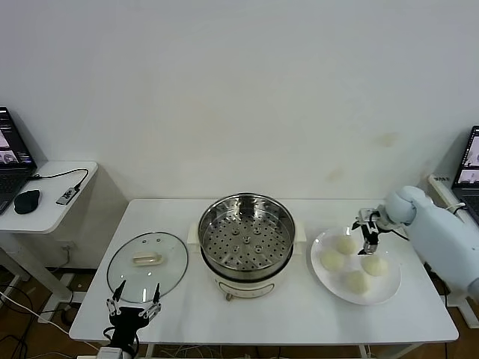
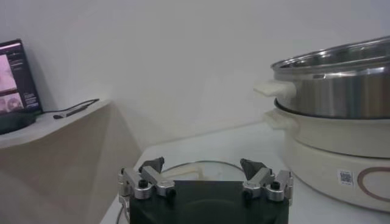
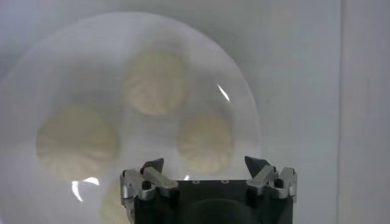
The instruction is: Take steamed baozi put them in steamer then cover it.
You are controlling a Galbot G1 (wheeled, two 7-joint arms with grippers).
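The steel steamer [image 1: 246, 238] stands open on its cream base at the table's middle; it also shows in the left wrist view [image 2: 334, 85]. The glass cover [image 1: 147, 265] lies flat to its left, cream handle up, and shows in the left wrist view [image 2: 201, 169]. Four white baozi [image 1: 345, 244] sit on a white plate [image 1: 389, 288] at the right. My right gripper [image 1: 368, 245] hovers open above the plate; in the right wrist view it [image 3: 204, 164] is over one baozi [image 3: 206, 141], with others [image 3: 156, 82] beside. My left gripper [image 1: 135, 307] is open and empty at the front edge, just before the cover.
A low side table [image 1: 52, 213] at the left holds a laptop, a mouse [image 1: 27, 200] and a cable. Another laptop [image 1: 468, 168] stands at the far right. The white wall runs close behind the work table.
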